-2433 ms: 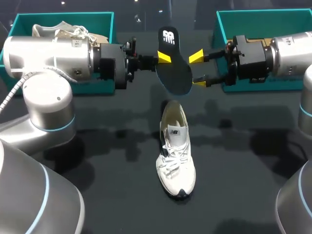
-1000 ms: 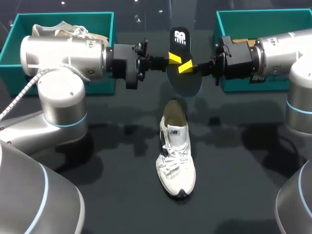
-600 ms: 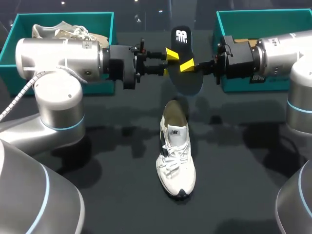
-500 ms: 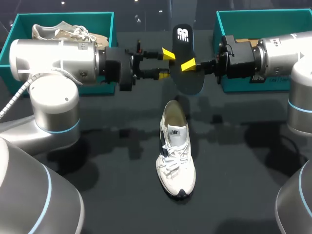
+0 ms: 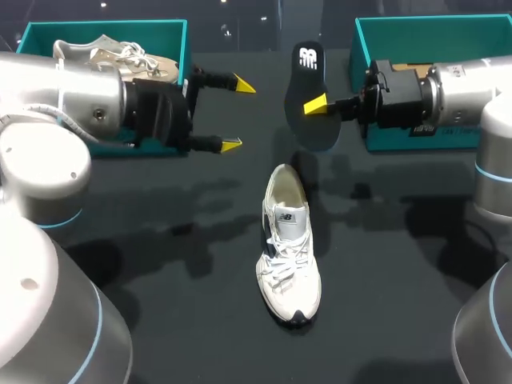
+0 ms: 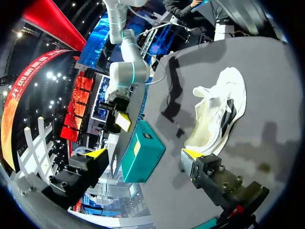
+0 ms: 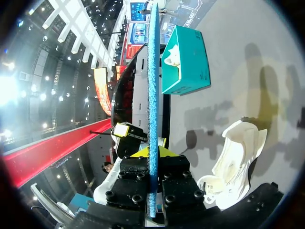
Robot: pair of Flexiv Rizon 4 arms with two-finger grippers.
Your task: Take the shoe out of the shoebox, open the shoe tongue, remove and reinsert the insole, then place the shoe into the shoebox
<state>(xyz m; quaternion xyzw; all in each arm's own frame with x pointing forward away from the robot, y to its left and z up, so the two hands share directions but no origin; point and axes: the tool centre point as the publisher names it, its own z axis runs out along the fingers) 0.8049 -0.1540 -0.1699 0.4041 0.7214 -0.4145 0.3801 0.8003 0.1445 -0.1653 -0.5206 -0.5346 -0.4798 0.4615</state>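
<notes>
A white lace-up shoe (image 5: 290, 248) lies on the black table, heel toward the boxes, tongue raised. A black insole (image 5: 308, 76) hangs in the air above its heel, and my right gripper (image 5: 316, 105) is shut on its edge from the right. In the right wrist view the insole (image 7: 152, 71) runs edge-on between the fingers (image 7: 164, 153), with the shoe (image 7: 238, 160) below. My left gripper (image 5: 238, 114) stands open to the left of the insole, apart from it. Its spread tips (image 6: 143, 155) hold nothing, and the shoe (image 6: 219, 112) lies ahead of them.
A teal shoebox (image 5: 172, 32) at the back left holds a second pale shoe (image 5: 112, 50). Another teal shoebox (image 5: 368, 32) stands at the back right, behind my right arm. Bare black table surrounds the shoe on all sides.
My left gripper has opened, let go of the insole and drawn back to the left. The right gripper keeps its hold, with the insole now slightly farther right.
</notes>
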